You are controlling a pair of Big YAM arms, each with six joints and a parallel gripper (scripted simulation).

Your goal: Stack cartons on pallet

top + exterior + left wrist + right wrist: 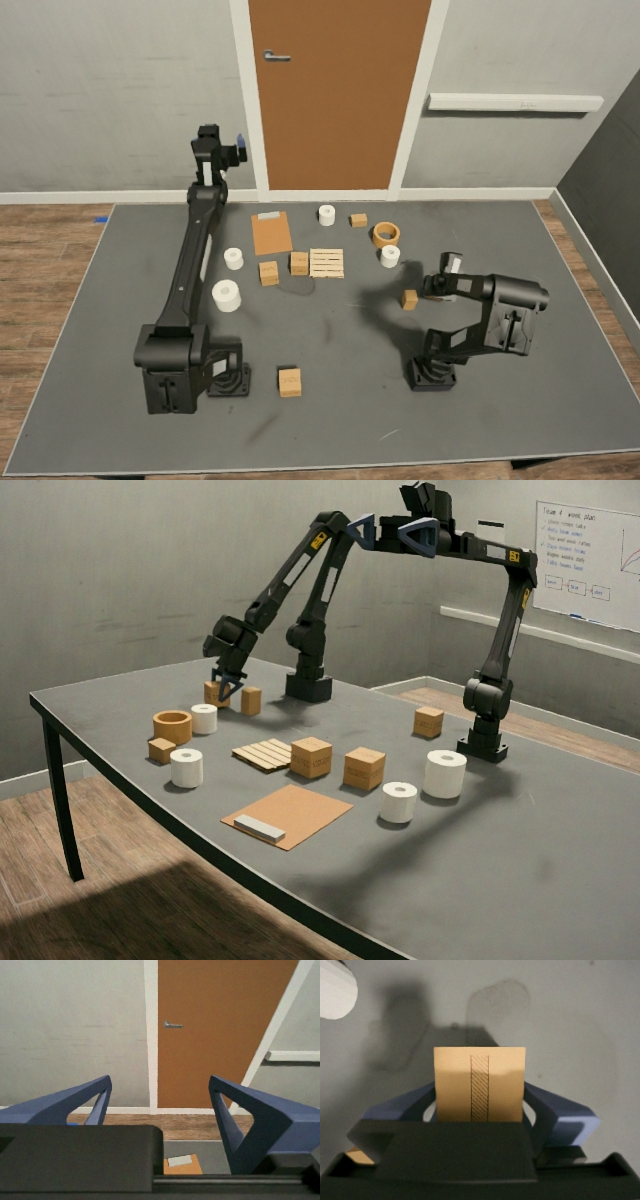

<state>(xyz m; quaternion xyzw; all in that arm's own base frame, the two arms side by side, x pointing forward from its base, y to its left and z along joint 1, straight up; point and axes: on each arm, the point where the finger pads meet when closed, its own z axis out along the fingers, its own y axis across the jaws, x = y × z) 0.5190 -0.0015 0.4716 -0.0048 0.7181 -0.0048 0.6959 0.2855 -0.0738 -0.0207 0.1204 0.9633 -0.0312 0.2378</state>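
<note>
The right gripper [432, 287] [225, 684] [479, 1080] grips a carton [209, 692] [455, 1085] at right, though whether it touches the table [330, 428] [516, 852] is hard to tell. The left gripper [240, 147] [395, 534] [160, 1080] hangs high, open and unladen. Two cartons, one [299, 263] [310, 757] just beside the pallet [326, 263] [263, 754], another [268, 273] [364, 768] farther left, sit apart; a fourth [290, 382] [428, 722] stands near.

Lighting: soft, muted, moderately bright; source out of view. Shadows: soft-edged, dark, spread across the bench [330, 423] [465, 852], one broad patch on the floor [129, 919]. Exterior view: bench's near edge bowed, suggesting lens distortion. Wrist views: slightly soft in detail. Glare: faint, on the right claw's fingers.
</note>
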